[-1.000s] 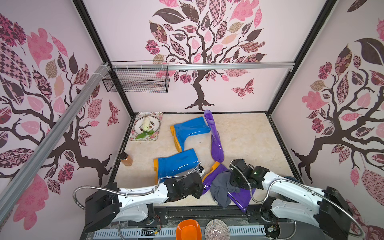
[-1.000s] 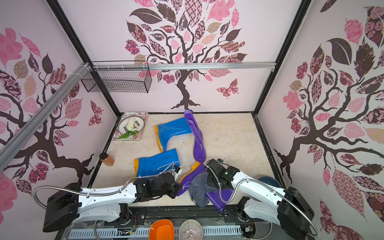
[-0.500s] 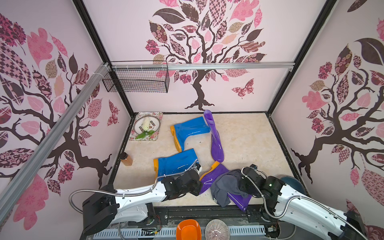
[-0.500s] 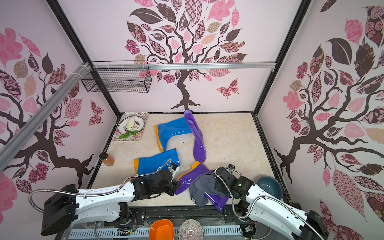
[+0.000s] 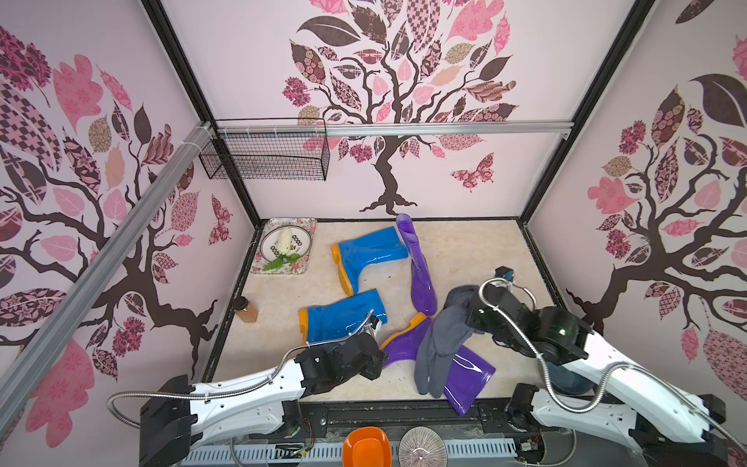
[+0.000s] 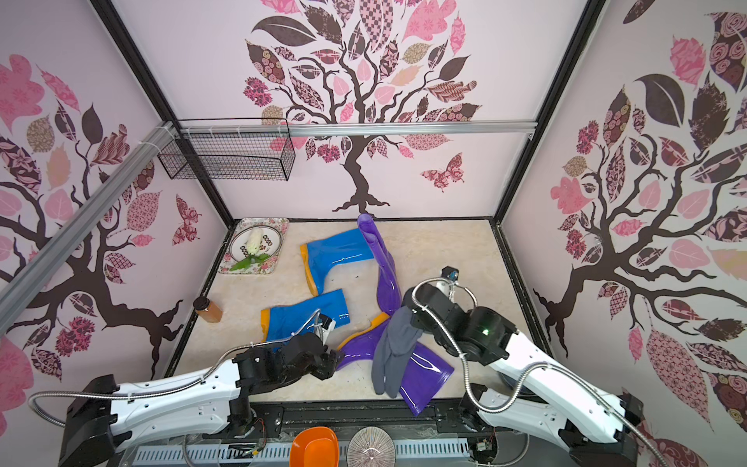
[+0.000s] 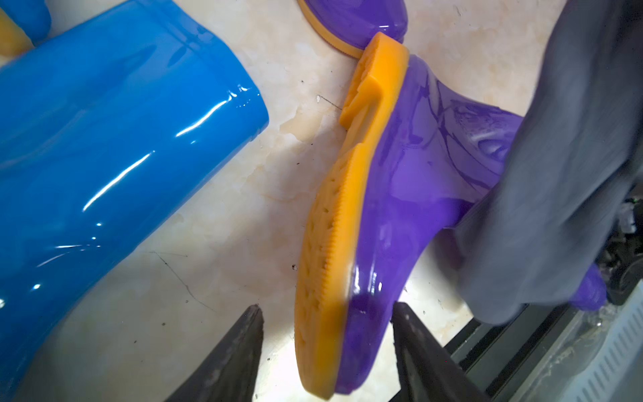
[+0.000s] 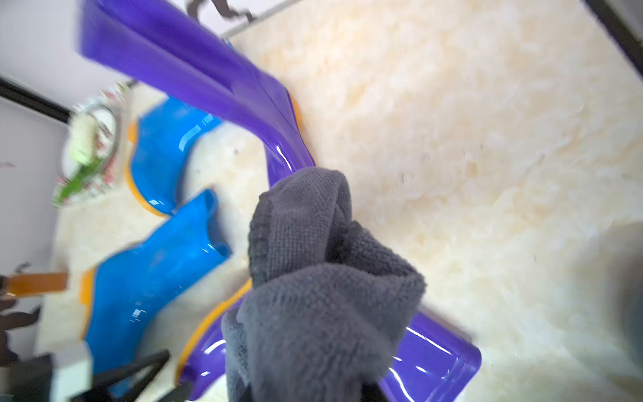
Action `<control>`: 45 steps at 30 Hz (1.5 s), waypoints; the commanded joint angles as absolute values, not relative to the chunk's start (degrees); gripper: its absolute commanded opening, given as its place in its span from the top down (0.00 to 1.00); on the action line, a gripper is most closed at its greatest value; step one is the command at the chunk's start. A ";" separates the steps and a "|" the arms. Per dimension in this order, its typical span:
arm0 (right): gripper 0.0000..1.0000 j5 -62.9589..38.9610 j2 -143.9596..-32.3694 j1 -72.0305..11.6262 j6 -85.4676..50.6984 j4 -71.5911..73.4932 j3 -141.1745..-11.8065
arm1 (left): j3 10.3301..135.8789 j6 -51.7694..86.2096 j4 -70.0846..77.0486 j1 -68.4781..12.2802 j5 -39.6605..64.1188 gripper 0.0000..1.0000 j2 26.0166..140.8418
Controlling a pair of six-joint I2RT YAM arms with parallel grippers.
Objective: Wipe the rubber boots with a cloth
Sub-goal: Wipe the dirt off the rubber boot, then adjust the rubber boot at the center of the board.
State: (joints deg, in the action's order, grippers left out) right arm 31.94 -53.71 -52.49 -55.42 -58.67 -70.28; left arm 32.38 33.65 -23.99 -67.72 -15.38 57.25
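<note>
In both top views, four glossy rubber boots lie on their sides on a pale marbled floor: two blue and two purple, all with orange soles. The far blue boot (image 5: pixel 370 252) and the near blue boot (image 5: pixel 343 317) lie left of centre. The far purple boot (image 5: pixel 420 267) stretches toward the back wall, and the near purple boot (image 5: pixel 469 378) lies at the front edge. One dark grey cloth (image 5: pixel 440 343) hangs from the right gripper (image 5: pixel 471 319), which is closed on its upper end, and trails down across the near purple boot's shaft. The left gripper (image 5: pixel 382 358) sits at that boot's toe. One floral tray (image 6: pixel 281 230) with one plate stands in the back left corner, one small amber jar (image 6: pixel 208 310) stands by the left wall, and one wire basket (image 6: pixel 226 161) hangs above. In the left wrist view, two dark fingers (image 7: pixel 240 358) are spread wide either side of the purple toe, not clamped on it, with floor showing on the sole side. One blue shaft and the cloth flank that toe. In the right wrist view, the bunched cloth fills the centre and hides the fingers. Two purple and two blue boots lie blurred behind it.
</note>
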 commanded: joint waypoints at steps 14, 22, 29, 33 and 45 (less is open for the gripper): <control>1.00 51.06 -59.94 -52.65 -31.44 -73.52 -114.64 | 55.31 2.26 -31.25 -84.01 -18.59 0.29 76.96; 1.00 49.56 -56.56 -52.70 -31.00 -75.21 -114.36 | 59.50 -13.41 -22.78 -84.82 -14.35 0.25 87.57; 1.00 50.71 -55.48 -52.74 -29.61 -77.08 -116.57 | 61.51 -19.67 -16.22 -85.14 -15.91 0.24 97.11; 1.00 50.54 -54.61 -52.74 -29.14 -77.00 -116.88 | 63.05 -22.33 -15.03 -85.25 -17.61 0.25 102.10; 1.00 51.31 -52.44 -52.75 -27.81 -76.60 -116.83 | 67.29 -25.66 -12.76 -85.30 -21.26 0.65 110.24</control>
State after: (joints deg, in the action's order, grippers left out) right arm 49.45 -53.34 -52.49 -28.64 -76.95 -115.77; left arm 64.58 -24.88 -15.51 -85.60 -19.68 108.68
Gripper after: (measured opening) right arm 0.193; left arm 0.402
